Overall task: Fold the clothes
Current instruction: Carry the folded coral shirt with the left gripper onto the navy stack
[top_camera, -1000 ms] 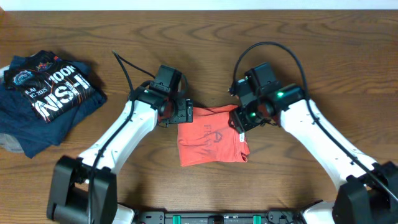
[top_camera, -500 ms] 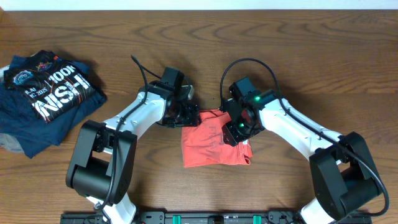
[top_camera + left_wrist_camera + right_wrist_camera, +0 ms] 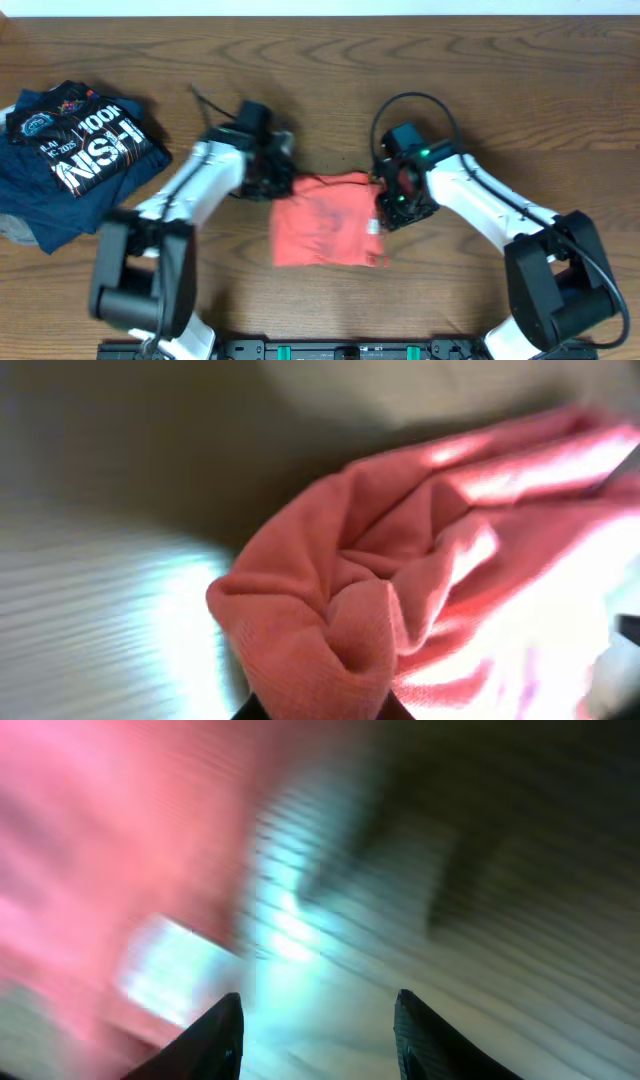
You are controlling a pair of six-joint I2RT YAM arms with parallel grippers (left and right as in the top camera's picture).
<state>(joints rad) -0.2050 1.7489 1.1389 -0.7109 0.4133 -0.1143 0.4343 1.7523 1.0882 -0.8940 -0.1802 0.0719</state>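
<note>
Both arms reach inward from the near edge with elbows bent outward. The left arm (image 3: 190,195), smeared by motion blur, ends in the left gripper (image 3: 277,182). Its jaws appear clamped on a bunched corner of the T-shirt (image 3: 325,220). The right arm (image 3: 470,195) carries the right gripper (image 3: 388,205), its fingers (image 3: 222,1038) spread apart and holding nothing.

Even, soft light falls on the table (image 3: 500,90) from overhead, where we find the left arm (image 3: 190,190) smeared by motion. Our left wrist view is soft, the clothes (image 3: 400,590) glaring to white at right; the right wrist view streaks, wood sheen blown out
</note>
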